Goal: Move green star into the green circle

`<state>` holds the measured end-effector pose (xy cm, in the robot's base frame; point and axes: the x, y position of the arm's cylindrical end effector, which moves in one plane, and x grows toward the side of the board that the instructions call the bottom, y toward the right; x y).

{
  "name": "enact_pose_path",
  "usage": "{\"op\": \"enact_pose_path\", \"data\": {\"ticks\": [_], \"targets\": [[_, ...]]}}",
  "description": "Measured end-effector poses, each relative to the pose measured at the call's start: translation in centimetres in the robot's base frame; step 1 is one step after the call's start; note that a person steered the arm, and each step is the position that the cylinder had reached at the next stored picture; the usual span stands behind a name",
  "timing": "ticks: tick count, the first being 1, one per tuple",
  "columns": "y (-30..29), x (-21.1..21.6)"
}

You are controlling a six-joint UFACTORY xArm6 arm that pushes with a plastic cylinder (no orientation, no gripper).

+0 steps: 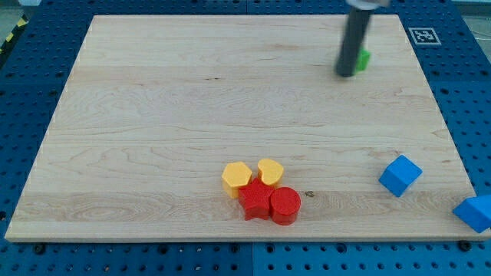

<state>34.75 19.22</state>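
Note:
A small green block (362, 60) peeks out at the view's upper right; most of it is hidden behind my rod, so its shape cannot be made out. My tip (345, 74) is moving fast, low over the board, in front of the block's left side. No second green block shows.
A yellow hexagon (236, 178) and a yellow heart (270, 171) sit at the lower middle, touching a red star (255, 202) and a red cylinder (285, 205). A blue cube (400, 175) lies at lower right; another blue block (474, 212) overhangs the wooden board's (153, 115) right edge.

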Motion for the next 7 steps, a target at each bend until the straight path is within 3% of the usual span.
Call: {"op": "enact_pose_path", "data": {"ticks": [1,2,3,6,7], "targets": [[2.1,0.0],[-0.8,0.0],[0.6,1.5],[5.1,-4.2],[5.1,-2.1]]}}
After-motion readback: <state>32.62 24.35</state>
